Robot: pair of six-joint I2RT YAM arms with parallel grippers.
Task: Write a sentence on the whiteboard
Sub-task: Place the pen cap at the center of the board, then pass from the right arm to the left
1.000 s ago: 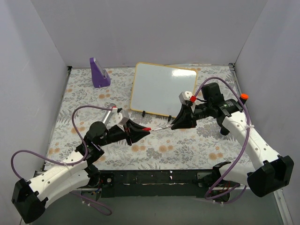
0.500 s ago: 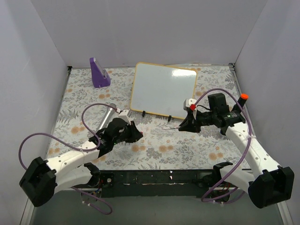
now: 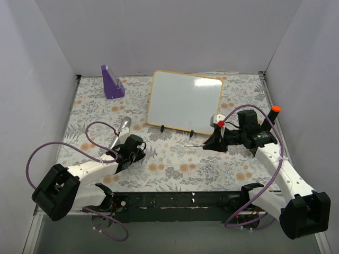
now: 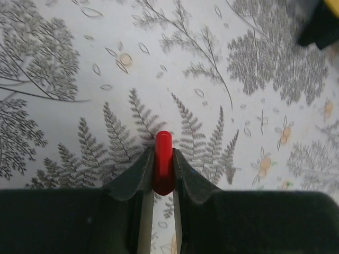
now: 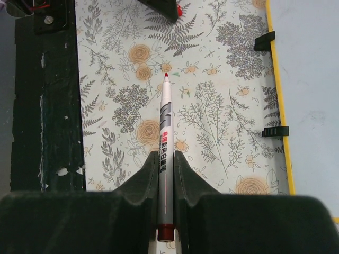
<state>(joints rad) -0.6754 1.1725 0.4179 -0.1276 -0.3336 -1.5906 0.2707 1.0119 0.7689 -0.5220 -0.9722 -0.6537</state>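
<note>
The whiteboard (image 3: pixel 185 100) stands propped at the back centre, its yellow frame running down the right side of the right wrist view (image 5: pixel 279 100). Its face is bare white, and no sentence is in view. My right gripper (image 3: pixel 208 144) (image 5: pixel 166 159) is shut on a grey marker (image 5: pixel 166 116) just in front of the board's near edge. The marker's bare red tip points left over the floral mat. My left gripper (image 3: pixel 139 151) (image 4: pixel 163 159) sits low at the front left, shut on the marker's red cap (image 4: pixel 163 153).
A purple wedge-shaped stand (image 3: pixel 112 82) sits at the back left. A silver cylinder (image 3: pixel 123 126) lies just beyond the left gripper. Two black clips (image 5: pixel 264 41) (image 5: pixel 275 131) hold the board's near edge. The black front rail (image 3: pixel 175 201) runs along the table's near edge.
My left gripper has drawn back to the left and lower with the red cap. The right gripper has moved slightly right with the marker, so the gap between them has widened.
</note>
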